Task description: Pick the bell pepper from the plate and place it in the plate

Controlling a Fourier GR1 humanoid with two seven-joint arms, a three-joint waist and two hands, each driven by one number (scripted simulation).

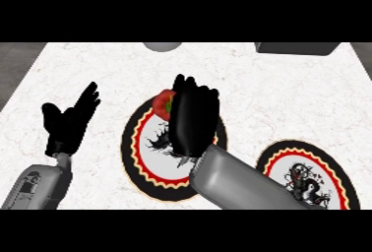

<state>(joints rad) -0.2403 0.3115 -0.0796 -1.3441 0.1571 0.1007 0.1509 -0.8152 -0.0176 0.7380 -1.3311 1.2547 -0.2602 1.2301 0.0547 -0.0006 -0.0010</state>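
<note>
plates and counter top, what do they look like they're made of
Both plates, the near one under the right hand at and the other at, look like glazed ceramic: printed black, red and cream rims. The counter looks like polished white marble, from its faint veining. Neither is certain.

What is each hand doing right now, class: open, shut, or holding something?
Left hand: open, resting, holding nothing.
Right hand: closed around the bell pepper, gripping it.

Left hand open, upright — right hand bunched, fingers curled
</note>
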